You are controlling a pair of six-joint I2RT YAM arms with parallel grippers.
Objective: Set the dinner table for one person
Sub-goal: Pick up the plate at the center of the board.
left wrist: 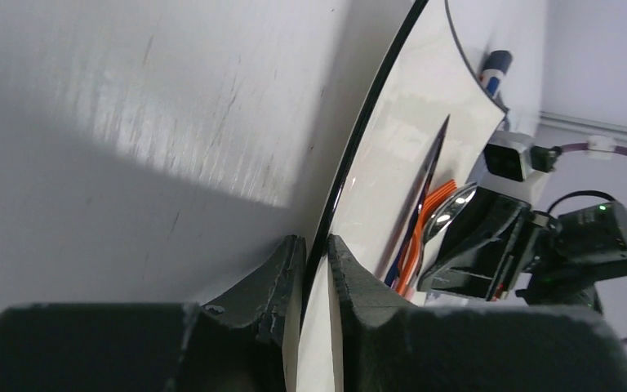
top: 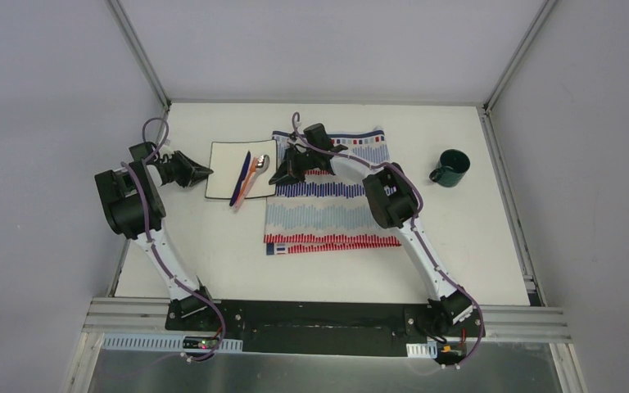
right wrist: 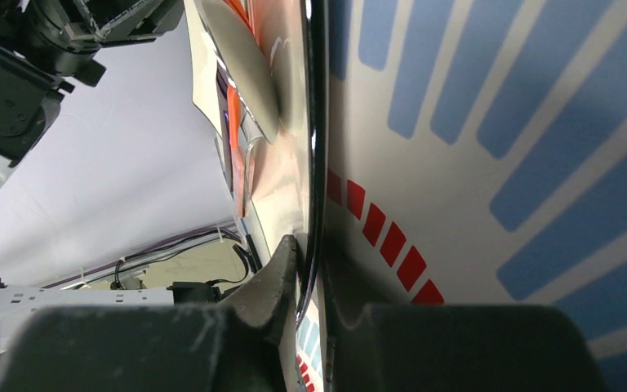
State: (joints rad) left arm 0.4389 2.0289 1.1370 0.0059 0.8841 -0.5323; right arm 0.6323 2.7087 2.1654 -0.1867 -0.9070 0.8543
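A white square plate (top: 225,164) lies on the dinner table (top: 213,254), just left of a striped red-blue-white cloth (top: 332,209). On the plate are a blue knife (top: 240,178), an orange fork (top: 251,182) and a metal spoon (top: 262,161). My left gripper (top: 207,172) is shut on the plate's left rim; in the left wrist view (left wrist: 317,255) both pads pinch the dark edge of the plate (left wrist: 392,147). My right gripper (top: 275,177) is shut on the opposite rim, with its jaws (right wrist: 310,255) closed over the plate (right wrist: 294,188) next to the cloth (right wrist: 498,122).
A dark green mug (top: 452,168) stands on the table at the right, beyond the cloth. A black panel edges the table's near side between the arm bases. White walls close in on the left, back and right.
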